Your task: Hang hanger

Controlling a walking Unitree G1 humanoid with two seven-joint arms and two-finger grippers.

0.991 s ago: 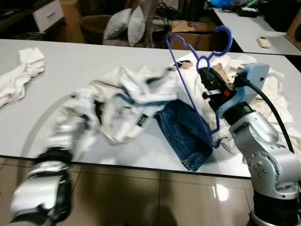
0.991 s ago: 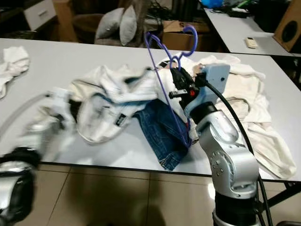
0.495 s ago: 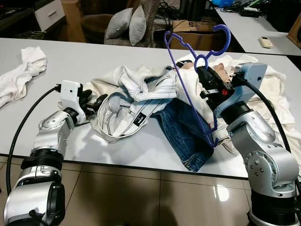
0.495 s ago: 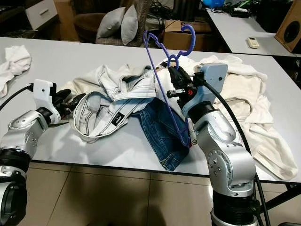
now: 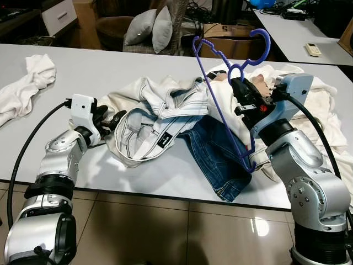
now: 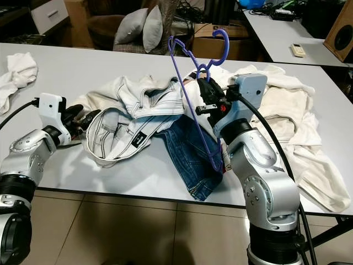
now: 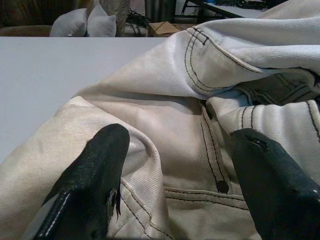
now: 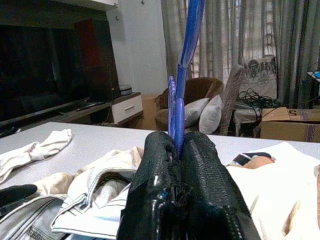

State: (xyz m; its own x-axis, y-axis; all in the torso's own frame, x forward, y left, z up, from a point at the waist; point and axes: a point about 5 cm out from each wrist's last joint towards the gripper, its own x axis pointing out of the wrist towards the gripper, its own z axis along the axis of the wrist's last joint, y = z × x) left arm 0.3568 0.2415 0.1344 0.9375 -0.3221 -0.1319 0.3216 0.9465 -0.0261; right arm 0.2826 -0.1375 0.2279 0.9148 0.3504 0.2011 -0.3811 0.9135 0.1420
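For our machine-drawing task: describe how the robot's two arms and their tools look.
Both arms are silver metal with rounded joint housings and black bands. The left tool and right tool each have two long black fingers behind a pale boxy wrist module. A black cable runs from each module.

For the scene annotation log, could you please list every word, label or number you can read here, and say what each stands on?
"S": a single dark letter on the brown cardboard box behind the table.
Black label patch on the off-white denim jeans: light marks, too small to read.
Print on the white T-shirt: no legible text.
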